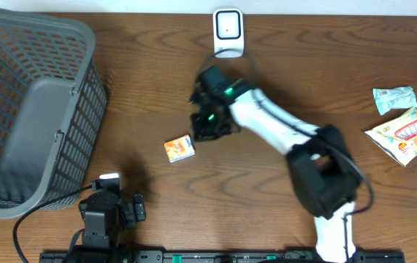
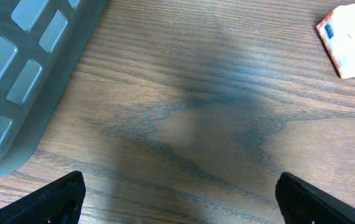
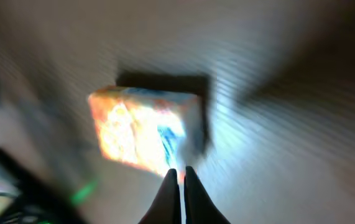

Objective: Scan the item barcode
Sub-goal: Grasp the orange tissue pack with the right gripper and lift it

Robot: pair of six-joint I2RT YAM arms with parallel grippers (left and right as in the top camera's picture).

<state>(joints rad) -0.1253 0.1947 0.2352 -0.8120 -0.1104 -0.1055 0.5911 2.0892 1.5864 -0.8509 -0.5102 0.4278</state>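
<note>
R gripper (image 3: 178, 182) is pinched shut w/ nothing in it, just beside the little orange box (image 1: 180, 149). Box lies flat on the table (image 1: 150, 66), well apart from the white scanner (image 1: 228, 33). L gripper (image 2: 179, 194) is spread wide, near the grey basket (image 1: 84, 51).

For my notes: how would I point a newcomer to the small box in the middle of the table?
Start at the big grey basket on the left of the table and move right toward the middle. There, close by the right end effector, lies the small box. It is a lone orange-and-white carton, unlike the soft packets at the far right edge.
</note>
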